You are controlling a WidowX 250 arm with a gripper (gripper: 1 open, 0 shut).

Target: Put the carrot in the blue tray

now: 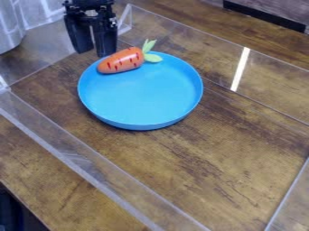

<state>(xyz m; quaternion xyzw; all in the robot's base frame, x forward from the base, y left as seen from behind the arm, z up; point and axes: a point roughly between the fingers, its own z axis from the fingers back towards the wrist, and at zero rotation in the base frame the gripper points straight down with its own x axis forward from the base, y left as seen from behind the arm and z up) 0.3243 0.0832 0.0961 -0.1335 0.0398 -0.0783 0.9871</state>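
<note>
The orange carrot (122, 61) with dark ridge lines and a light green top lies on the far left rim of the round blue tray (147, 99), its leaves pointing right and back. My black gripper (92, 38) hangs just behind and to the left of the carrot, apart from it. Its fingers (107, 40) point down with a small gap between them and hold nothing.
The tray sits on a dark wooden tabletop (218, 162) under clear plastic sheeting with raised edges. A pale object (10, 32) stands at the far left edge. Glare streaks lie to the right of the tray.
</note>
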